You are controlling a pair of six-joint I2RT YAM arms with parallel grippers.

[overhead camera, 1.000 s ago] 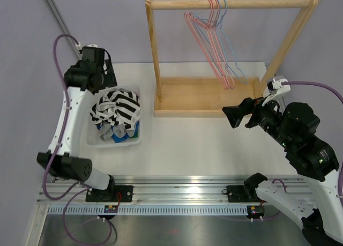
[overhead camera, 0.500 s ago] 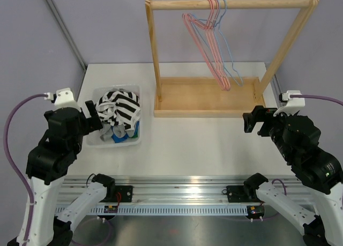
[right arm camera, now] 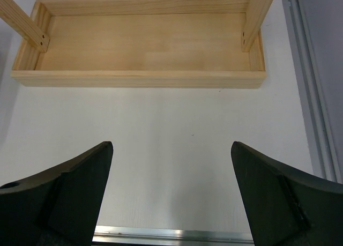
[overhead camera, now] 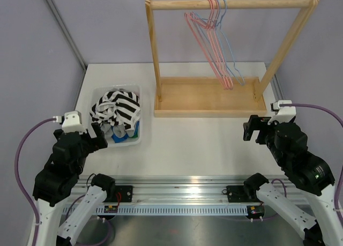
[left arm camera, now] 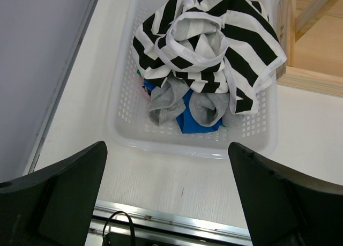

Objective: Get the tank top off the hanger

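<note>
A black-and-white striped tank top (overhead camera: 120, 105) lies crumpled on top of other clothes in a white basket (overhead camera: 128, 142) at the left of the table. In the left wrist view the tank top (left arm camera: 214, 42) fills the far part of the basket (left arm camera: 161, 145). Several pink and blue wire hangers (overhead camera: 214, 42) hang bare on the wooden rack's rail (overhead camera: 241, 3). My left gripper (overhead camera: 98, 132) is open and empty, above the table just in front of the basket (left arm camera: 166, 148). My right gripper (overhead camera: 251, 129) is open and empty, in front of the rack's base tray (right arm camera: 144, 47), over bare table (right arm camera: 171, 145).
Grey and blue garments (left arm camera: 187, 109) lie under the tank top in the basket. The rack's two slanted posts (overhead camera: 154, 47) rise from the tray's ends. A metal rail (overhead camera: 182, 184) runs along the table's near edge. A wall edge (overhead camera: 61, 29) borders the left side.
My left arm has swung from behind the basket to the near-left corner, in front of it. My right arm has drawn back from the rack toward the near edge.
</note>
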